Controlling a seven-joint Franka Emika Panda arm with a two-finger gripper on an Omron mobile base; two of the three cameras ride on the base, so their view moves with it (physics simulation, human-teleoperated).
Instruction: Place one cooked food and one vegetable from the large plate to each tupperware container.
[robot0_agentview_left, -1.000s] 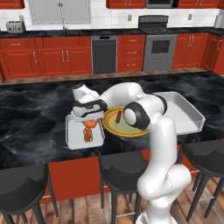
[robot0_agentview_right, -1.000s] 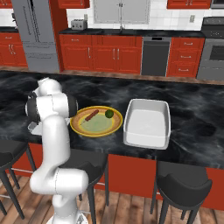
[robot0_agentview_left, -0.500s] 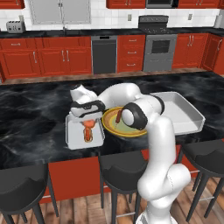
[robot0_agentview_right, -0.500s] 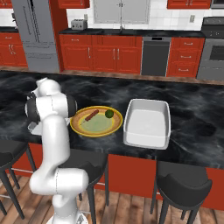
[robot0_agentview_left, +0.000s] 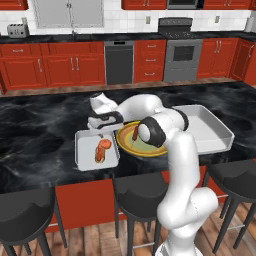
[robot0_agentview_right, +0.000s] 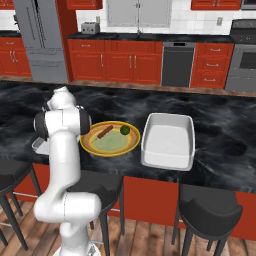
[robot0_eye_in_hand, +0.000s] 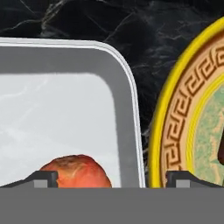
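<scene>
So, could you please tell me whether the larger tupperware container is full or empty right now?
Empty. In the right base view the larger tupperware container shows only its bare pale floor, and the left base view shows the same.

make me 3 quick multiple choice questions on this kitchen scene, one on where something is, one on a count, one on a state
1. Where does the orange-red food lie?
A. in the small container
B. on the large plate
C. on the bare counter

2. How many food items are on the large plate?
A. none
B. two
C. four

3. What state is the large container in?
A. covered with a lid
B. tipped on its side
C. upright and empty

Answers:
1. A, the left base view shows it inside the small container, left of the plate.
2. B, the right base view shows a brown sausage and a green round vegetable.
3. C, its bare white floor shows and nothing lies in it.
</scene>
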